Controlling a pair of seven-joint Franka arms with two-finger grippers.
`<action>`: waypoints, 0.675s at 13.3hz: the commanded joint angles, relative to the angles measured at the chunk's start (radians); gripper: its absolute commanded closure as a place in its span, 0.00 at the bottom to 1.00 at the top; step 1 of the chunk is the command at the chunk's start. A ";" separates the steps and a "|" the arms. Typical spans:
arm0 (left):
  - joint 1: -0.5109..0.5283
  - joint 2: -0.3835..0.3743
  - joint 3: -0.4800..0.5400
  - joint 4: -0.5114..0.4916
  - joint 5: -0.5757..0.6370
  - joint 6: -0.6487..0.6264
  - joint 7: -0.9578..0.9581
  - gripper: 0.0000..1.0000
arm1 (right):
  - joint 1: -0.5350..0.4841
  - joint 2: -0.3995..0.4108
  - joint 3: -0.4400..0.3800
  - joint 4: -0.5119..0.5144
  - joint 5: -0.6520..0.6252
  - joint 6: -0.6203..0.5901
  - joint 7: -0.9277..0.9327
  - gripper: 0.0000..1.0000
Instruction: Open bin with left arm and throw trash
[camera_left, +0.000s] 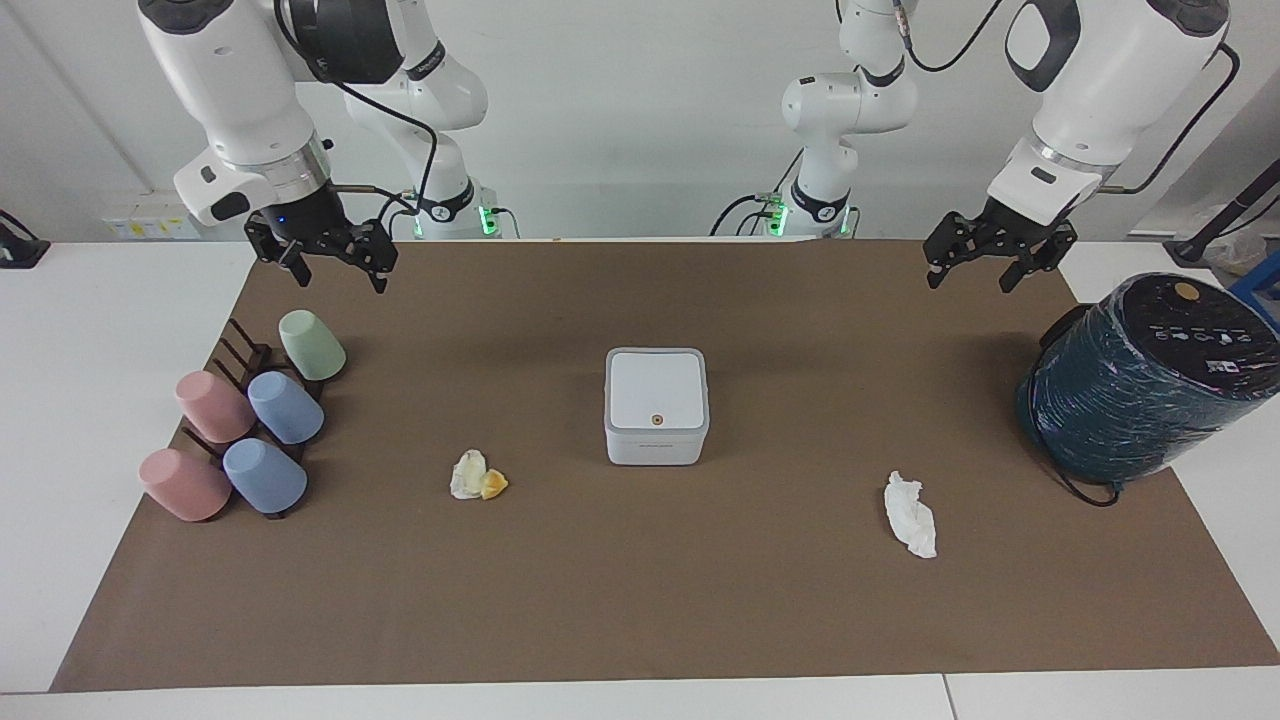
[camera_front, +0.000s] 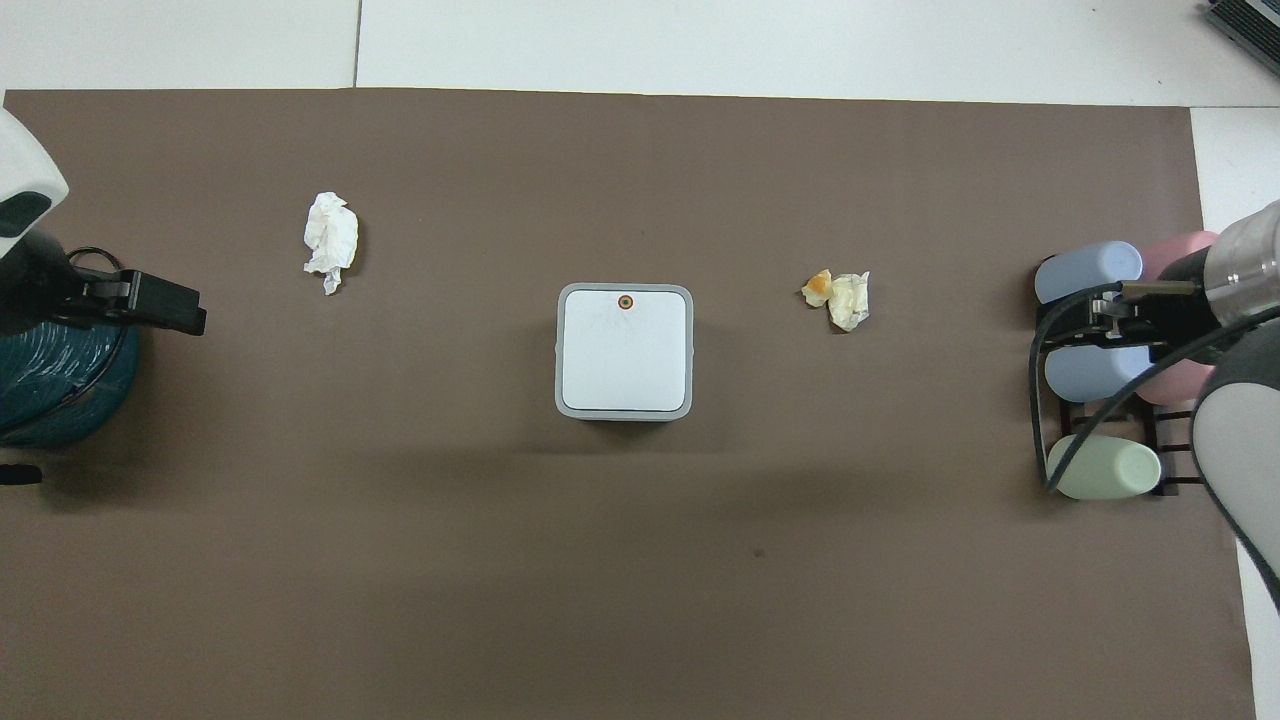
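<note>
The white square bin stands mid-mat with its lid down, its orange button on the edge farther from the robots. One crumpled tissue wad lies toward the left arm's end. A smaller wad with an orange peel scrap lies toward the right arm's end. My left gripper hangs open and empty in the air beside the teal cylinder. My right gripper hangs open and empty over the cup rack.
A big teal plastic-wrapped cylinder stands at the left arm's end of the brown mat. Several pastel cups lie on a dark rack at the right arm's end.
</note>
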 joint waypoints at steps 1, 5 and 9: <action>0.003 -0.022 0.000 -0.032 0.002 0.020 0.014 0.00 | -0.003 -0.010 -0.004 -0.010 0.007 -0.005 -0.022 0.00; 0.004 -0.022 0.001 -0.035 0.002 0.018 0.008 0.00 | -0.003 -0.010 -0.004 -0.010 0.007 -0.005 -0.022 0.00; 0.010 -0.022 0.001 -0.035 0.000 0.009 0.007 0.00 | -0.002 -0.010 -0.004 -0.010 0.007 -0.005 -0.022 0.00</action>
